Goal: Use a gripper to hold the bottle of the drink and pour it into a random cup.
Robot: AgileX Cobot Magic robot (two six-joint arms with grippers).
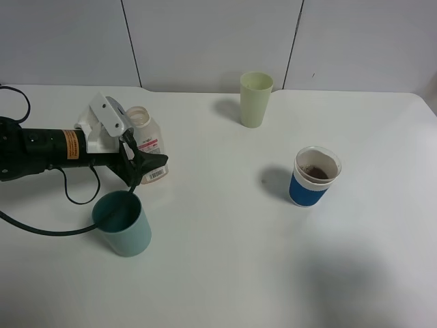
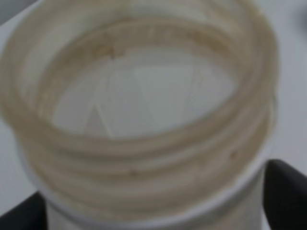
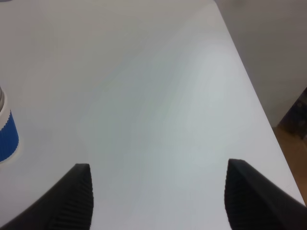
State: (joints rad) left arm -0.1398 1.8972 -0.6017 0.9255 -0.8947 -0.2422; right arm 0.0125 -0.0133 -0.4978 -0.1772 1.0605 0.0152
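Observation:
The clear bottle [image 1: 145,137] with its red-and-white label stands about upright at the left of the table, open neck up. My left gripper [image 1: 149,162] is opening around the bottle, a dark finger on each side. In the left wrist view the bottle's wide pale neck [image 2: 144,158] fills the frame and the inside looks empty, with fingers [image 2: 288,191] at the lower corners. The blue-and-white cup [image 1: 313,176] stands at the right with the reddish-brown drink [image 1: 316,172] in it. My right gripper [image 3: 158,201] is open and empty over bare table, with the cup [image 3: 5,134] at the picture's edge.
A dark teal cup [image 1: 123,223] stands close in front of the left gripper, just below the bottle. A tall pale green cup [image 1: 255,99] stands at the back middle. A black cable [image 1: 41,229] loops from the left arm. The table's edge [image 3: 249,86] runs beside the right gripper.

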